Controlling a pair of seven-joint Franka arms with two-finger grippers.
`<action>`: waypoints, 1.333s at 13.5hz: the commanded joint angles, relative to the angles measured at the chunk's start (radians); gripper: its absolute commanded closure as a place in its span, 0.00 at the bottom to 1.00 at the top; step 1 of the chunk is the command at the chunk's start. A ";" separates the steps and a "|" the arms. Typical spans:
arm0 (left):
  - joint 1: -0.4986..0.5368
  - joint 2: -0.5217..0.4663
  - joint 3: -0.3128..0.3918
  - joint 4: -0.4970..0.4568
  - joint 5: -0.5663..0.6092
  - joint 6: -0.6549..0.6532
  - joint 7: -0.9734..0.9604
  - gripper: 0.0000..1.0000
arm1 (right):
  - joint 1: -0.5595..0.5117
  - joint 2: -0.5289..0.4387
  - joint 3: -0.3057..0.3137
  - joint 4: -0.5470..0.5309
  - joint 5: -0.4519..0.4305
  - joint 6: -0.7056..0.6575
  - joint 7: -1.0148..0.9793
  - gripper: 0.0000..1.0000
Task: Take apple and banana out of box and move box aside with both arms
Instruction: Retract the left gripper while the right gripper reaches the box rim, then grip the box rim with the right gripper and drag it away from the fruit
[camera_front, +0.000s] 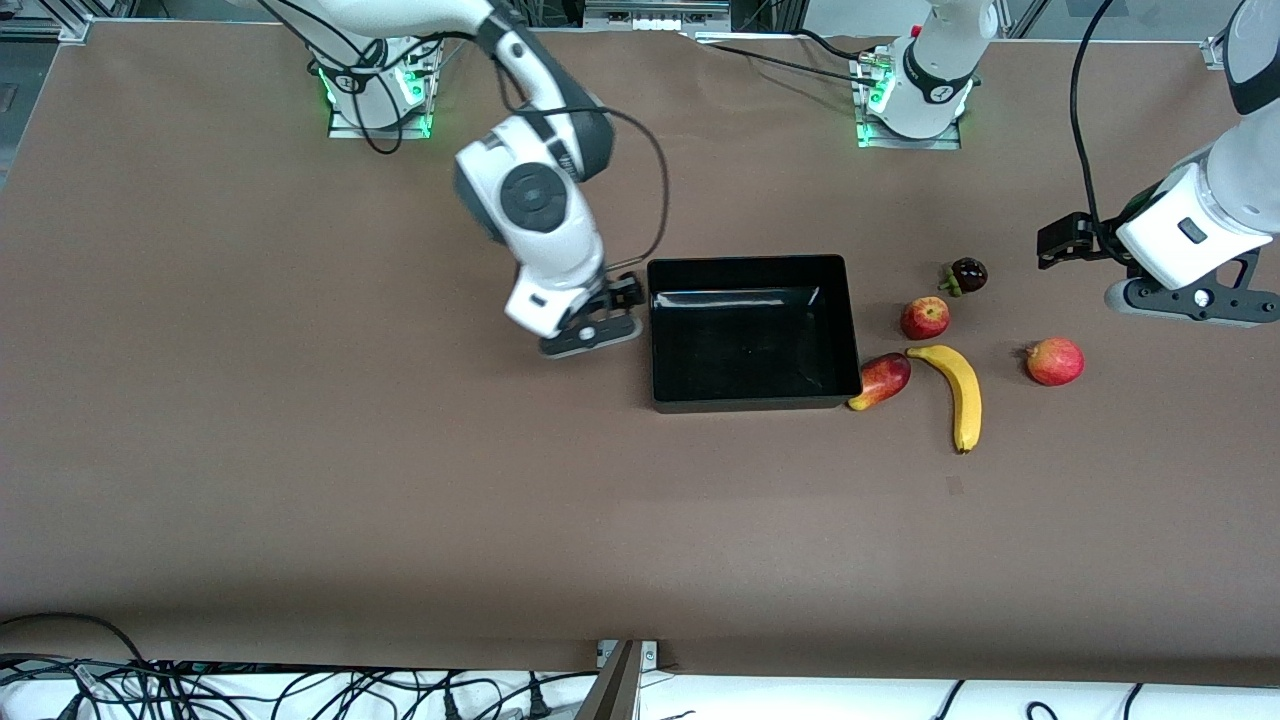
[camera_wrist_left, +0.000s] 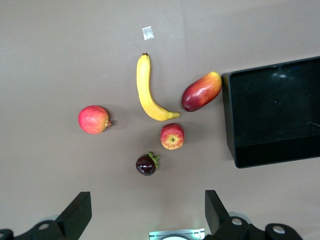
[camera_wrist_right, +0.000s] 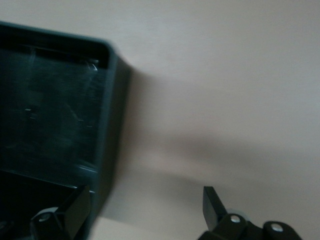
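Banana lies nearest the camera, apple just past it, both already out of the empty box. Box move remains. Right gripper spread wide at the box's wall; left gripper released, waiting over bare table.

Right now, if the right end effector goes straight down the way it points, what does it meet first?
Most likely the box wall: the open right end effector straddles the rim at the right arm's end. Depth is unclear.

Banana, apple beside box
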 joint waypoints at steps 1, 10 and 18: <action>-0.210 -0.015 0.251 0.017 -0.059 -0.009 0.062 0.00 | 0.053 0.049 -0.010 0.045 0.007 0.048 0.069 0.00; -0.467 -0.280 0.545 -0.299 -0.082 0.237 0.035 0.00 | 0.104 0.161 -0.016 0.036 -0.073 0.138 0.107 0.72; -0.468 -0.243 0.515 -0.240 -0.073 0.218 -0.022 0.00 | 0.049 0.126 -0.021 0.045 -0.070 0.055 0.054 1.00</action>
